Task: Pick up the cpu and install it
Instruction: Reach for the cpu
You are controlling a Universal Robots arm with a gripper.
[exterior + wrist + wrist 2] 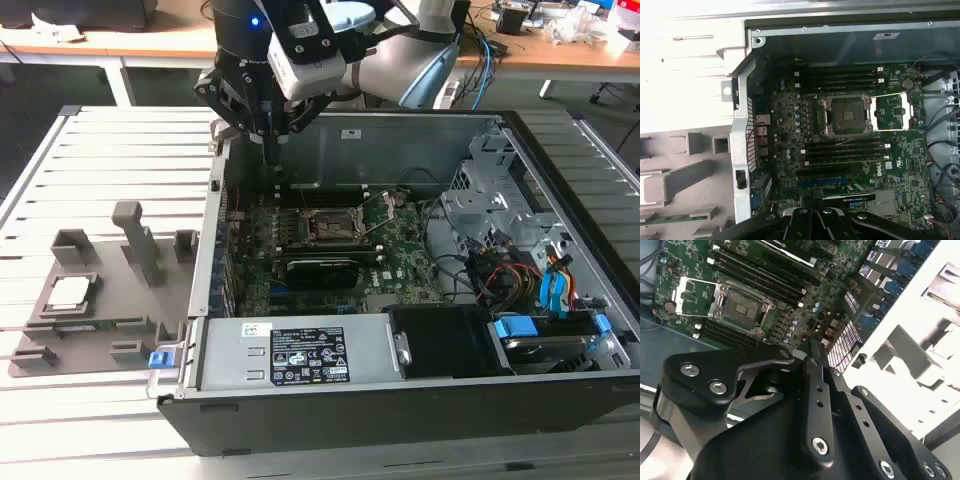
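Note:
The cpu (pixel 68 292), a small pale silver square, lies in a recess of the grey moulded holder (pixel 100 320) on the slatted table at the exterior view's left, outside the computer case. My gripper (pixel 272 150) hangs above the case's rear corner on that same side, well apart from the cpu, with its fingers together and nothing between them. In the second wrist view the gripper (pixel 812 347) points down at the motherboard edge. The black cpu socket (pixel 335 228) (pixel 740 307) (pixel 847 115) stands bare, its metal load plate (pixel 892 112) flipped open beside it.
The open computer case (pixel 400 385) lies on its side, with a power supply (pixel 300 355) along the front, drive cages and cables (pixel 520 270) at the exterior view's right, and memory slots (pixel 845 150) flanking the socket. Upright grey posts (pixel 135 240) rise from the holder.

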